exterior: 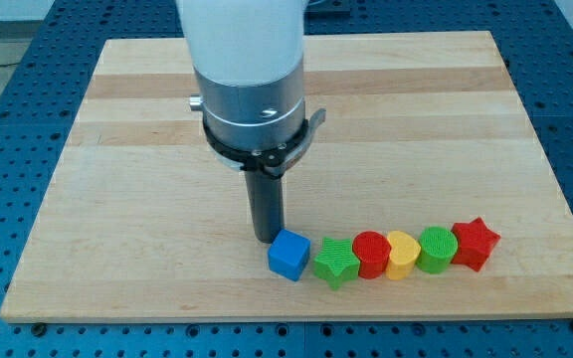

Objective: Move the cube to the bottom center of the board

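A: Where does your blue cube (288,256) sit?

B: Lower centre of the frame, on the bench (117,149), leftmost in a row beside the green star (335,263). My tip (267,239) touches its upper-left corner; no claw exists to open or close.

A: Risk?

B: An off-centre push may spin it into the star. It sits rotated, one corner toward the frame's bottom; no long axis.

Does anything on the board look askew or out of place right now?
Nothing stands out. Six blocks sit in a tidy row near the view's bottom: blue cube, green star, red, yellow, green, red star. My tip rests just left of the cube.
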`<state>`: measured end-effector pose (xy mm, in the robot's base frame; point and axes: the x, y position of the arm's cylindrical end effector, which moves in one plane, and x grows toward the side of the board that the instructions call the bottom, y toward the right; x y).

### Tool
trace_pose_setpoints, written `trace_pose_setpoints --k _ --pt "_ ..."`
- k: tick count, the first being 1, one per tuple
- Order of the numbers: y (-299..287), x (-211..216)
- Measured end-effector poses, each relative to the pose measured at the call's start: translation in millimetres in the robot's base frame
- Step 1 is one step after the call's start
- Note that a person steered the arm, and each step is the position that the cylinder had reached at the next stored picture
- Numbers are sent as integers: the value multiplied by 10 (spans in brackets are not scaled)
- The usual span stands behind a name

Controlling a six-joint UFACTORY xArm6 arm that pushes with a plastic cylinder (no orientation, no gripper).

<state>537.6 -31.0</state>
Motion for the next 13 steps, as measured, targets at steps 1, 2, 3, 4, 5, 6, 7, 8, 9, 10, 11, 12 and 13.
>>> trace_pose_setpoints --k 1,2,3,4,5,6,7,8,9,10,11,12,13 --pt "18 -1" --pt "40 -25" --pt "129 -25" --pt "144 -21" --pt "144 60" --pt "144 125" --pt "120 125" --pt "-167 157" --pt "-463 427" --pt "-392 733" --pt "-130 808" --pt "102 807" --pt "287 807"
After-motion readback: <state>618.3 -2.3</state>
